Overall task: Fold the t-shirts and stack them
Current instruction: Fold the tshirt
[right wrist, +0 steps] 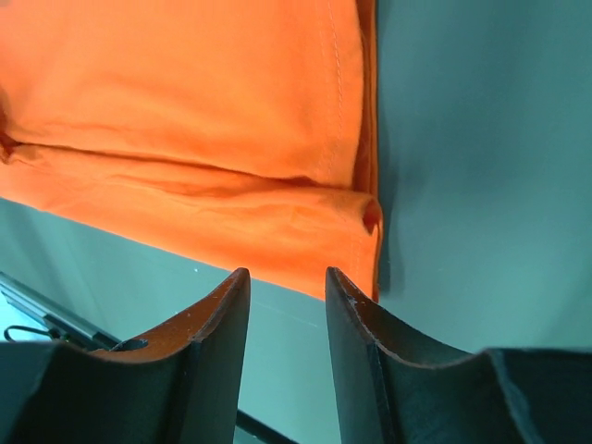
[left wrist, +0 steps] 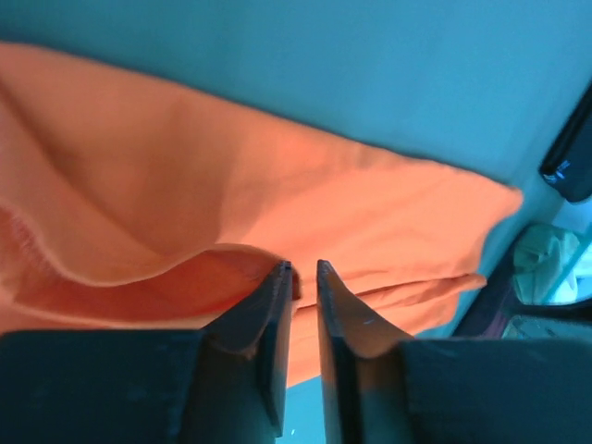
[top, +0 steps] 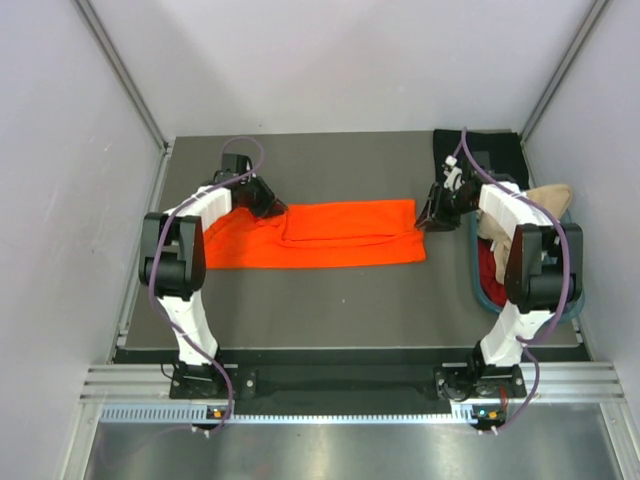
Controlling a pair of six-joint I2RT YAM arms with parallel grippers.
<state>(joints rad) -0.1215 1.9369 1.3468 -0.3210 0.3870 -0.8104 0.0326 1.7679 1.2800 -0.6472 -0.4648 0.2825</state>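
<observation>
A bright orange t-shirt (top: 330, 235) lies folded into a long band across the middle of the table. My left gripper (top: 272, 208) is at its upper left end. In the left wrist view its jaws (left wrist: 303, 268) stand a narrow slit apart, tips against a raised fold of the orange t-shirt (left wrist: 277, 185), with no cloth seen between them. My right gripper (top: 432, 218) sits at the shirt's right end. In the right wrist view it (right wrist: 287, 277) is open over bare table, just short of the orange t-shirt's (right wrist: 203, 111) folded corner.
A black t-shirt (top: 490, 155) lies flat at the back right corner. A teal tub (top: 476, 280) stands at the right edge under the right arm, holding a beige t-shirt (top: 545, 197) and a dark red t-shirt (top: 490, 265). Grey walls close in both sides.
</observation>
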